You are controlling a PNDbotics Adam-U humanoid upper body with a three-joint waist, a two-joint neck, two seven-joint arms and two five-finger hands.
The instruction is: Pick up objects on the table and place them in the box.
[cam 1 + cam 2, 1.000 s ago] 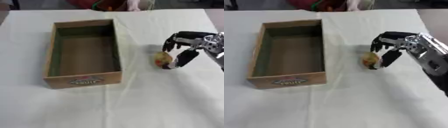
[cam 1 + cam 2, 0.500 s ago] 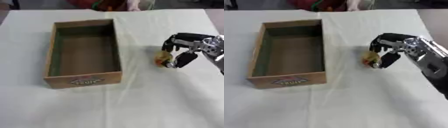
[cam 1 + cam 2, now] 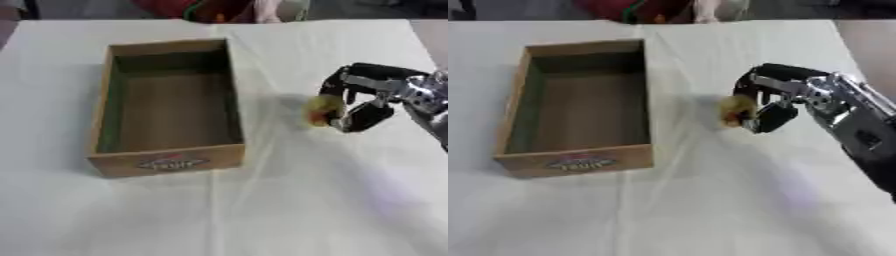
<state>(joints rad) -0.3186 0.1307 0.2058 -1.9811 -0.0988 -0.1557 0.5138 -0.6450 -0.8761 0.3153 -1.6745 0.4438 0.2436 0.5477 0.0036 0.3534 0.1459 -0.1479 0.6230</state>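
An open brown cardboard box (image 3: 103, 120) lies on the white-covered table, left of centre, and its inside looks bare. To its right my right hand (image 3: 366, 99) has its fingers and thumb curled round a small yellow-and-red rounded object (image 3: 322, 111), held just above the cloth, a short way from the box's right wall. The object's right side is hidden by the fingers. My left hand shows in neither view.
The white cloth (image 3: 262, 200) covers the table, with a crease running down the middle. Red and green items (image 3: 210, 9) lie at the far edge, beyond the box.
My right hand has carried the yellow-and-red object a little up and leftward, toward the box. The box has stayed put.
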